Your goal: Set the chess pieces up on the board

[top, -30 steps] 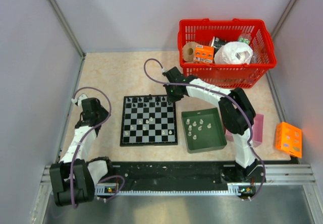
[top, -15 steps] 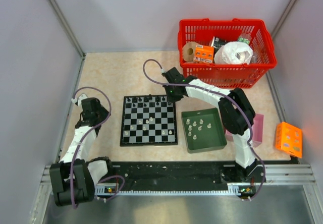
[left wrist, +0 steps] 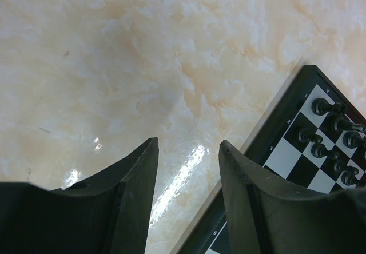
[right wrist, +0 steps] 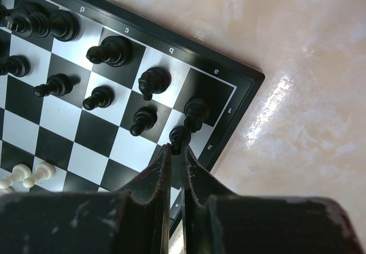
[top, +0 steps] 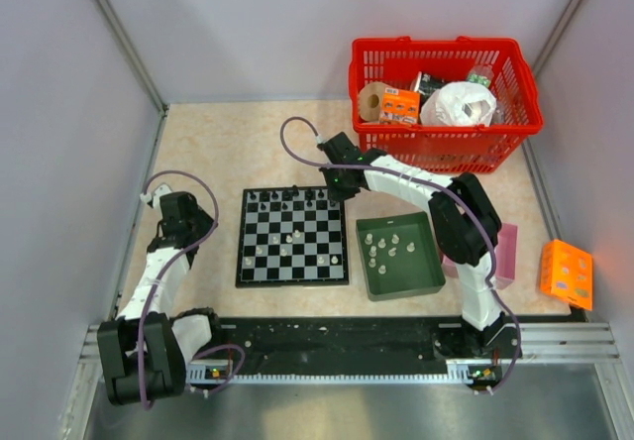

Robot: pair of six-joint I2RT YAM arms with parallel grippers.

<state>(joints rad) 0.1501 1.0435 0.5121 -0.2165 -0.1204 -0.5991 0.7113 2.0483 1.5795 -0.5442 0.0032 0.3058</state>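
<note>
In the top external view, the flat black-and-white checkered board (top: 317,262) is seen lying square to the frame at centre, on the pale marbled counter (top: 218,143). A row of tiny black chess pieces (top: 287,197) is set along its upper edge. Several whitish pieces (top: 381,247) lie in the dark green rectangular tray (top: 436,276) just right of the board. The right claw (top: 335,184) is placed over the board's upper right corner, and the left claw (top: 180,212) is left of the board.

In the left wrist view, the left claw (left wrist: 189,145) is half open over bare counter, with nothing between its fingers. The board's corner shows at lower right.

In the right wrist view, the right claw (right wrist: 176,151), at bottom centre, is closed to a thin slit and pinched on a small black pawn (right wrist: 178,135) by the board's corner square. The pawn appears upright, its long axis perpendicular to the board. It is judged very light, rigid, smooth and easily toppled. Hold is best taken at the narrow neck, gently, without brushing neighbouring pieces.
</note>
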